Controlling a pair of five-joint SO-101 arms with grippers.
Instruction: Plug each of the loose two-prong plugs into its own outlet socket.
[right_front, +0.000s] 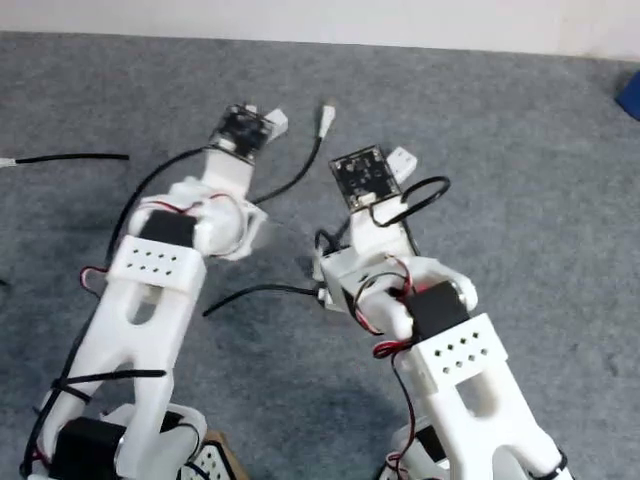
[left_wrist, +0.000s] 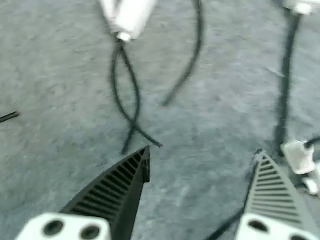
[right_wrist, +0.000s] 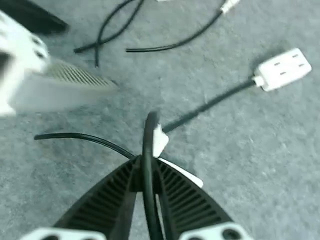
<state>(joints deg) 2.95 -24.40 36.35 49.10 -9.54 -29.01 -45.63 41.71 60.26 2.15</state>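
- Right gripper (right_wrist: 146, 162), closest in its wrist view, has its ribbed fingers pinched together on a black cable (right_wrist: 148, 135) that loops up out of the tips.
- White plug (right_wrist: 159, 141) sits just past those fingertips, right beside the cable, over the grey carpet (right_wrist: 240, 165).
- Outlet socket (right_wrist: 283, 69) lies flat on the carpet, slots facing up, well apart from the plug, and its cord trails back toward the gripper.
- Left gripper (left_wrist: 203, 151) hangs over the carpet with its fingers spread wide, holding nothing.
- Crossed cables (left_wrist: 127, 107) lie ahead of it, running up to a blurred white connector (left_wrist: 127, 17). I cannot tell whether that is a plug or a socket.
- From the high view, both arms lean side by side over the carpet, and a loose white-tipped lead (right_front: 327, 118) lies between their wrists.
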